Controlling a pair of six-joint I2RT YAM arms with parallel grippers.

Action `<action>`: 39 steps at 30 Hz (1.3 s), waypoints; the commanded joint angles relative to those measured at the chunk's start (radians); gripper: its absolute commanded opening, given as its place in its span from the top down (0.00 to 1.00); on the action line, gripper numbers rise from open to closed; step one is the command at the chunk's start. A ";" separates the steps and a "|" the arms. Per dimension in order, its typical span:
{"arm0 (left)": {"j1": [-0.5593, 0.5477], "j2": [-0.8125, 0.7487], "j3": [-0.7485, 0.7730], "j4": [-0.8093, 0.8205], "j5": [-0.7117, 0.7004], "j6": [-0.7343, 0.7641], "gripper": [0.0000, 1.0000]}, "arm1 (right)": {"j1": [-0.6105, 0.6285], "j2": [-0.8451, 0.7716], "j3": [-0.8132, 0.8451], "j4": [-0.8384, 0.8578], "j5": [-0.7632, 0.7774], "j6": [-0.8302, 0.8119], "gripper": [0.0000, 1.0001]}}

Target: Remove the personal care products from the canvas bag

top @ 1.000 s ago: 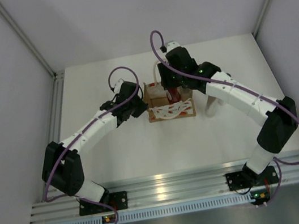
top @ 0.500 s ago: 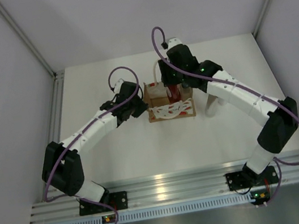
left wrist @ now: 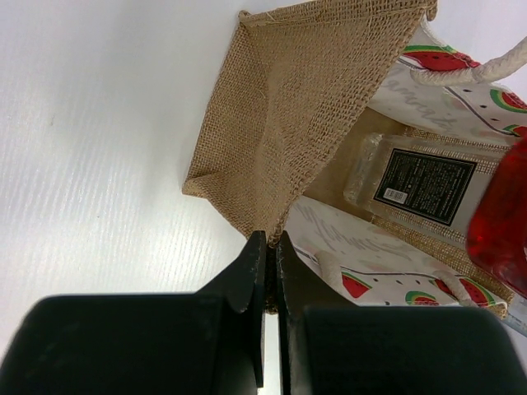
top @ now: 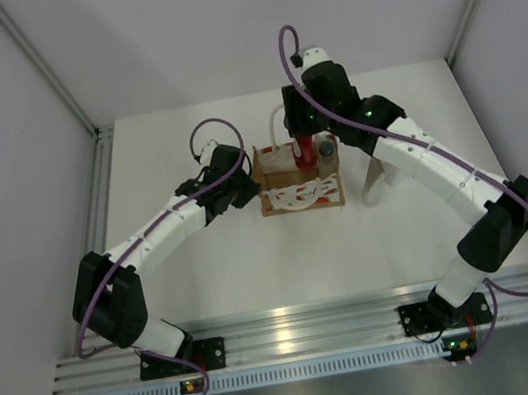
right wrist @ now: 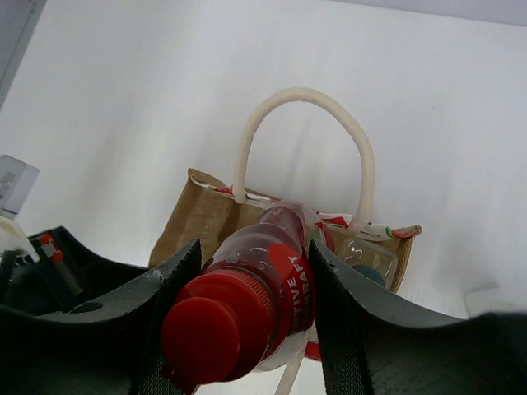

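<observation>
Right claw [right wrist: 255, 251] gripped the red bottle [right wrist: 247, 304] at the mouth of the bag [left wrist: 305, 107], toward the desk's [top: 254, 260] twelve o'clock. Left claw [left wrist: 269, 247], clenched, apparently pinned the bag's nine o'clock rim. A straight upward lift would best clear the handles [right wrist: 305, 99].

Tan bag [left wrist: 280, 123], watermelon-print panels; red bottle [right wrist: 272, 280], red cap.

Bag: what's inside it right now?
A pale bottle with a black label lies inside the bag. The right hand holds a red bottle at the opening. The bag's bottom beneath them is hidden.
</observation>
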 commanded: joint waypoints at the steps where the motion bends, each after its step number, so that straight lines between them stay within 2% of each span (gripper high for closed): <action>1: 0.007 -0.022 -0.014 -0.032 -0.063 0.008 1.00 | -0.015 -0.107 0.153 0.077 0.050 0.002 1.00; 6: 0.007 -0.016 -0.008 -0.030 -0.059 0.000 1.00 | -0.018 -0.135 0.230 -0.014 0.081 0.014 1.00; 10: 0.007 -0.016 -0.010 -0.030 -0.060 -0.001 1.00 | -0.018 -0.167 0.225 -0.053 0.090 0.029 1.00; 16: 0.007 -0.013 -0.010 -0.032 -0.060 -0.004 1.00 | -0.021 -0.293 0.138 -0.110 0.115 0.052 1.00; 22: 0.009 -0.007 -0.007 -0.029 -0.053 -0.010 1.00 | -0.027 -0.411 -0.018 -0.118 0.101 0.069 1.00; 26: 0.009 -0.002 -0.005 -0.029 -0.056 -0.009 1.00 | -0.027 -0.483 -0.179 -0.095 0.078 0.082 1.00; 31: 0.007 0.004 -0.001 -0.030 -0.057 -0.009 1.00 | -0.029 -0.609 -0.394 0.026 0.006 0.106 1.00; 37: 0.009 0.013 0.007 -0.030 -0.057 -0.007 1.00 | -0.027 -0.747 -0.858 0.293 -0.076 0.144 1.00; 39: 0.009 0.014 0.007 -0.029 -0.062 -0.006 1.00 | -0.027 -0.767 -0.940 0.385 -0.077 0.141 1.00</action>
